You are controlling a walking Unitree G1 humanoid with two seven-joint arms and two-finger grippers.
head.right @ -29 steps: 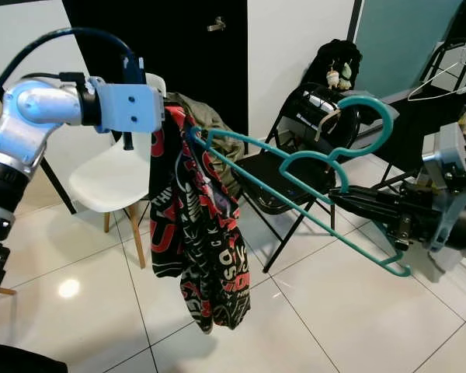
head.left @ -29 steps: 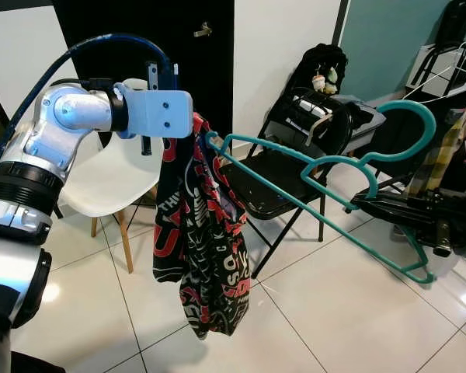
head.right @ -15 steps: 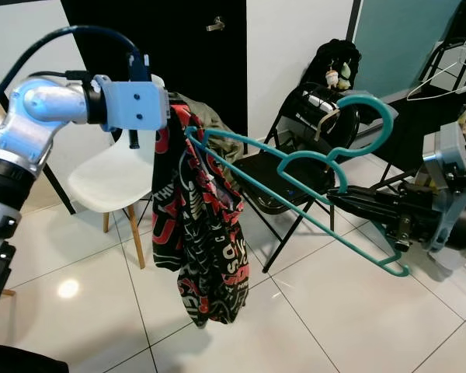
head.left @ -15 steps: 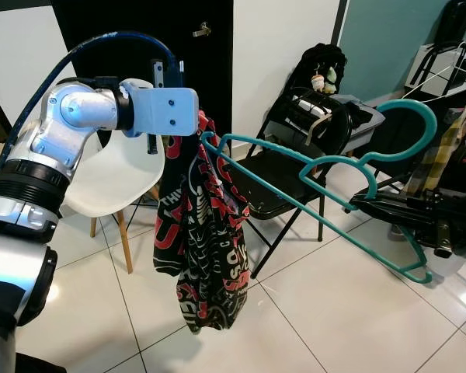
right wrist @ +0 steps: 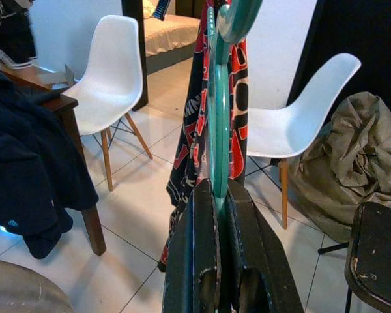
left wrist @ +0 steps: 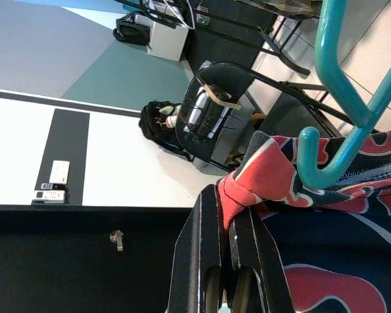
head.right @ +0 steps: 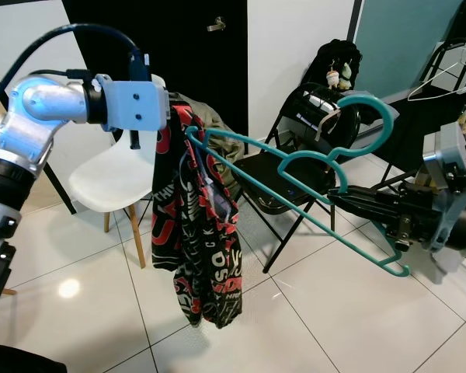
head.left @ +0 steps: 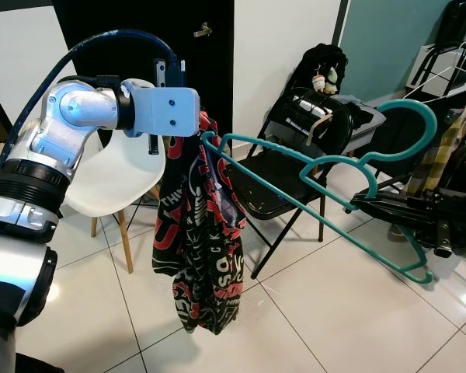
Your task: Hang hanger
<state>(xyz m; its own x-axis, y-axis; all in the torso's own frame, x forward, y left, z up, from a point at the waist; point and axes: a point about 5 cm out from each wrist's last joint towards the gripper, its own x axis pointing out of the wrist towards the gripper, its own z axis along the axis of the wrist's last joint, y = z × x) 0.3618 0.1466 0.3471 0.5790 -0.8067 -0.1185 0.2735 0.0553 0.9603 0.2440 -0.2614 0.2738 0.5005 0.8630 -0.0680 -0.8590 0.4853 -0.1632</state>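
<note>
From the left eye, the left gripper (head.left: 188, 124) is raised at the left of the scene, its fingers closed on the top edge of a black and red garment (head.left: 198, 241) that hangs straight down toward the tiled floor (head.left: 334, 311). A teal hanger (head.left: 326, 186) stretches across the middle, its far-left tip in front of the garment just beside the left gripper, its hook curving up at the right. The right gripper (head.left: 365, 203) reaches in from the right and clamps the hanger close under the hook. Behind the garment stand a white chair (head.left: 109, 183) on the left and a black folding chair (head.left: 283, 175) in the middle, with a black door (head.left: 140, 31) farther back.

The right eye shows the same layout; a bundle of olive cloth (head.right: 210, 116) lies behind the garment, near the white chair.

In the left wrist view, the two black fingers (left wrist: 202, 261) are pressed together on a red fold of the garment, and the hanger's curled tip lies touching the cloth just beside them.

In the right wrist view, the black fingers (right wrist: 247, 241) are shut on the hanger's teal bar, which runs away toward the hanging garment. Two white chairs stand beyond, and dark clothing (right wrist: 26, 143) lies draped over a wooden table (right wrist: 65, 107).
</note>
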